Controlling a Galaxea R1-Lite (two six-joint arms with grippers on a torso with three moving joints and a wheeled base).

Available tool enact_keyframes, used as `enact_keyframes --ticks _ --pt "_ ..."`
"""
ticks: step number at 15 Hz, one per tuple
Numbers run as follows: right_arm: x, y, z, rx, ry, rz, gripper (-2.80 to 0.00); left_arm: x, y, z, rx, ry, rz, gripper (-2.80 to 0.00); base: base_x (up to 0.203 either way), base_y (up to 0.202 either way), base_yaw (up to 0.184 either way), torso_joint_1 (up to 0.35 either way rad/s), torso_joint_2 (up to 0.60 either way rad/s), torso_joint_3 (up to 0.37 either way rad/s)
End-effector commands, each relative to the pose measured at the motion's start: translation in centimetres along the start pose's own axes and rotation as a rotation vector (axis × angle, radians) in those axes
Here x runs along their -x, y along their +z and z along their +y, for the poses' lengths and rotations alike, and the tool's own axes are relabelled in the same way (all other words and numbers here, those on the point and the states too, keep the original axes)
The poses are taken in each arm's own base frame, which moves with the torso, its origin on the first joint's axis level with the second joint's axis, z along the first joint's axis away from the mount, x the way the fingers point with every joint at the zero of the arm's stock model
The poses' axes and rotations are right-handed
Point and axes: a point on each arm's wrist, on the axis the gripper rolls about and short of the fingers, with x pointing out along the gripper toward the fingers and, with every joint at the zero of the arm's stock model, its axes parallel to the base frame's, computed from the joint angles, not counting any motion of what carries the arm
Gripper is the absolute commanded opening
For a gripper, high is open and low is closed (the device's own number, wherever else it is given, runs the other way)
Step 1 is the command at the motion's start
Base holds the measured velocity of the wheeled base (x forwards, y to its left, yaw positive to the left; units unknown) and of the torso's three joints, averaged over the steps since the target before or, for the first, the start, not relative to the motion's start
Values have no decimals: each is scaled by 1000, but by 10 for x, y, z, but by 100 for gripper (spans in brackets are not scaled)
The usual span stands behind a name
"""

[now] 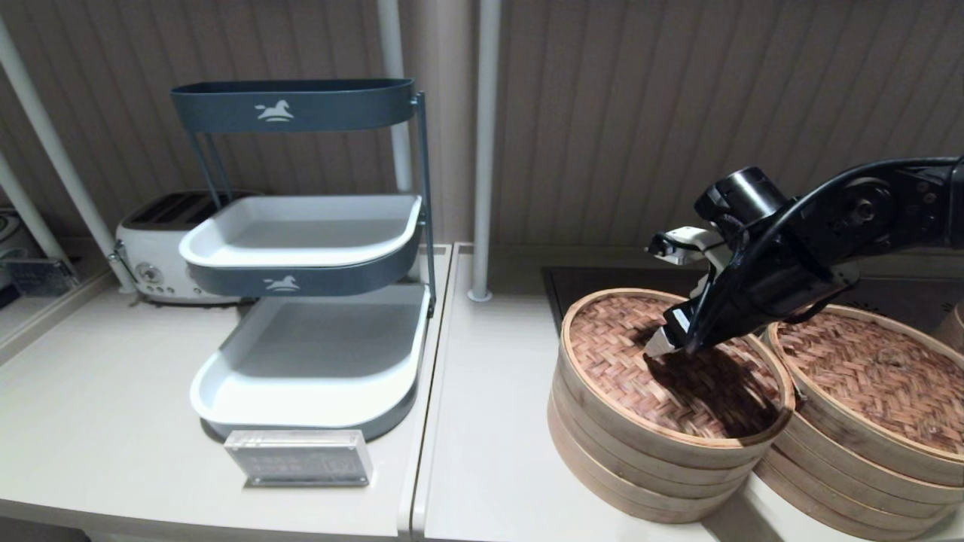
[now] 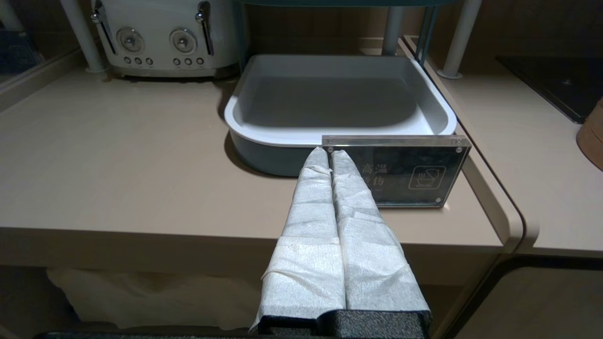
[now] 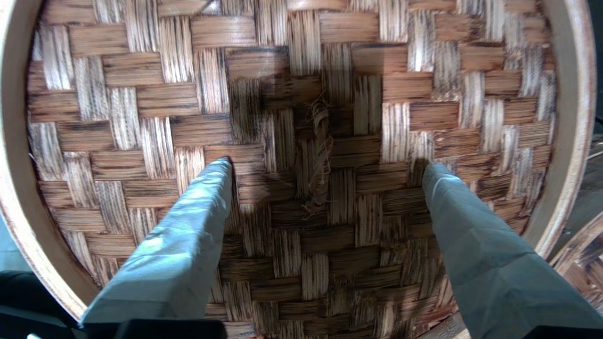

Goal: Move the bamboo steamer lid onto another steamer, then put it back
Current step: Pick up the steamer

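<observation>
Directly beneath the spread right claw (image 3: pixel 325 165) lies the bamboo steamer lid (image 3: pixel 301 84)

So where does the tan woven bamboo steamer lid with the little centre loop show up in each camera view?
Head view: the tan woven bamboo steamer lid tops the left steamer stack, under the right gripper.
Left wrist view: not in it.
Right wrist view: the lid fills the picture.
Shared landmark: the lid's dark centre loop, between the open right gripper's fingertips; in the head view the gripper hides it.
</observation>
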Motion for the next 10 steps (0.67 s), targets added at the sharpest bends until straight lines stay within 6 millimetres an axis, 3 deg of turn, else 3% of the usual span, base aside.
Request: enact_keyframes --ticks 1,8,9,10 --pt "-5 -1 0 2 1 19 0 -1 -8 0 1 -1 24 -280 0 0 0 0 0 0" --pt "-5 0 1 3 5 9 0 -2 -8 0 1 -2 25 -280 0 0 0 0 0 0" --pt "-6 0 1 3 5 10 -280 -1 -8 0 1 -1 24 -280 0 0 0 0 0 0" --pt "-5 -2 2 3 6 14 -280 -1 -8 0 1 0 24 -280 0 0 0 0 0 0"
